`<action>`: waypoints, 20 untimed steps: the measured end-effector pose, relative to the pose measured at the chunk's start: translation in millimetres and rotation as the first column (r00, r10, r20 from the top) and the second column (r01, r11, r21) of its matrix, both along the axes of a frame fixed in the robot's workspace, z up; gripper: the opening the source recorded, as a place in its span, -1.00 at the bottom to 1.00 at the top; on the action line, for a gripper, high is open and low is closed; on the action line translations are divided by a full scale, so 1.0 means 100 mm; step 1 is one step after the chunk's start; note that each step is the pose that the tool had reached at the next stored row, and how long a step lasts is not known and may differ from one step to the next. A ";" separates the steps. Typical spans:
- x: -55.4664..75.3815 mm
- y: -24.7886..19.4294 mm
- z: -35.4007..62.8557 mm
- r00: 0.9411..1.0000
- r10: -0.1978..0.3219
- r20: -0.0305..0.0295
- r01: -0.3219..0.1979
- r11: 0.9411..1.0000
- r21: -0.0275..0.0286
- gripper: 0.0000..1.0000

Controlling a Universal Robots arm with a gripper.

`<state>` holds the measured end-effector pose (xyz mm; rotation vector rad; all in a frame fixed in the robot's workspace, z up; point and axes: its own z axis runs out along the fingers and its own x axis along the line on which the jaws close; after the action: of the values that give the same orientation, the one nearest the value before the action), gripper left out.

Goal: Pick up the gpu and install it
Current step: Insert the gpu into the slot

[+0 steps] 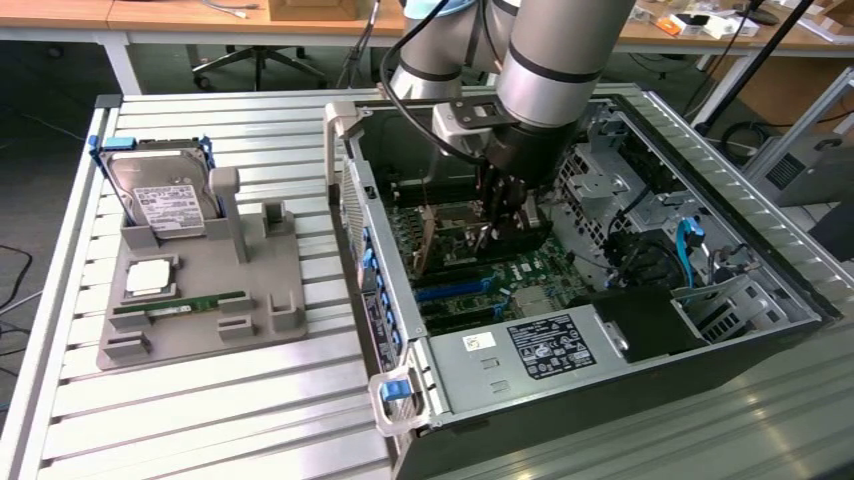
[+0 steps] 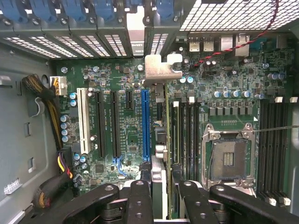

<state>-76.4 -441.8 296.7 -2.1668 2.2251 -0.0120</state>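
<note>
The gpu [image 1: 443, 238] stands on edge inside the open computer case [image 1: 350, 170], just over the green motherboard [image 1: 514, 275]. My gripper [image 1: 501, 215] reaches down into the case from above and is shut on the card's upper edge. In the wrist view the gpu [image 2: 160, 179] shows edge-on between the black fingers [image 2: 139, 200], its silver bracket [image 2: 161, 69] against the rear slot openings. The card runs alongside the blue slot [image 2: 145, 122], on the side nearer the processor socket [image 2: 229, 158]. Whether its edge sits in a slot is hidden.
A grey fixture [image 1: 274, 300] beside the case, on the exterior view's left, holds a hard drive [image 1: 163, 200], a processor chip [image 1: 147, 277] and a memory stick [image 1: 180, 303]. A power supply [image 1: 541, 350] fills the case's near end. Cable bundles [image 2: 44, 100] lie beside the board.
</note>
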 end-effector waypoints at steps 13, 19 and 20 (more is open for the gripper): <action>0.00 -0.007 -0.033 1.000 0.000 0.000 0.000 1.000 0.000 -0.45; 0.00 -0.013 -0.068 1.000 0.000 0.000 0.000 1.000 0.000 -0.45; 0.00 -0.014 -0.073 1.000 0.000 0.000 0.000 1.000 0.000 -0.45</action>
<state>-76.5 -443.3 289.4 -2.1667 2.2251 -0.0120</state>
